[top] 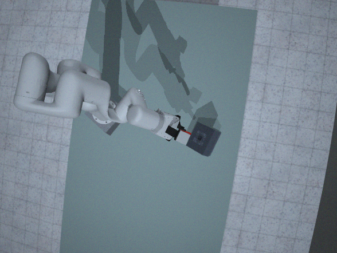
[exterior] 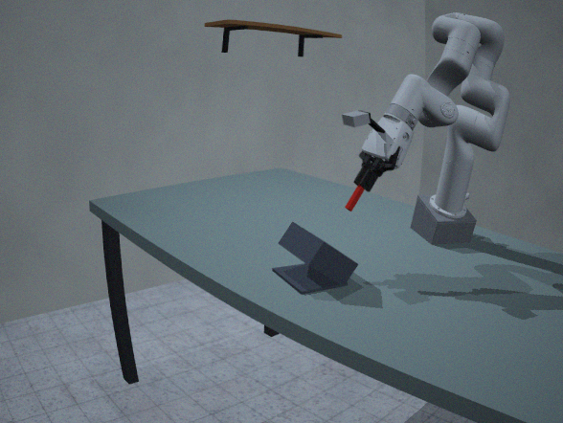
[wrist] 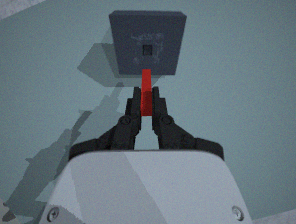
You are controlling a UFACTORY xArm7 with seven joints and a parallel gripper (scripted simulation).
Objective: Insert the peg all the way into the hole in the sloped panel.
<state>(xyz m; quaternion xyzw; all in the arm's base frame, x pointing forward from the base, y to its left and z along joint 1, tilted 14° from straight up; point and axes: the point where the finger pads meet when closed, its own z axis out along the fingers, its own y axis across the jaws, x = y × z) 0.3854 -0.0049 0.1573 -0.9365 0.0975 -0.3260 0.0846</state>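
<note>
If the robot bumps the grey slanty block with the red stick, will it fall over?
Probably not. The sloped panel has a flat foot plate lying on the table, so it looks hard to tip. It might slide instead, since nothing visibly fastens it down. The red peg looks stiff and straight in the gripper, so it should not bend.

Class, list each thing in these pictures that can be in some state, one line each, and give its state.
Gripper: shut on the red peg.
Red peg: held in the air, tilted, tip aimed at the sloped panel, not inserted.
Hole: nothing in it.
Sloped panel: resting on the table, untouched.
</note>
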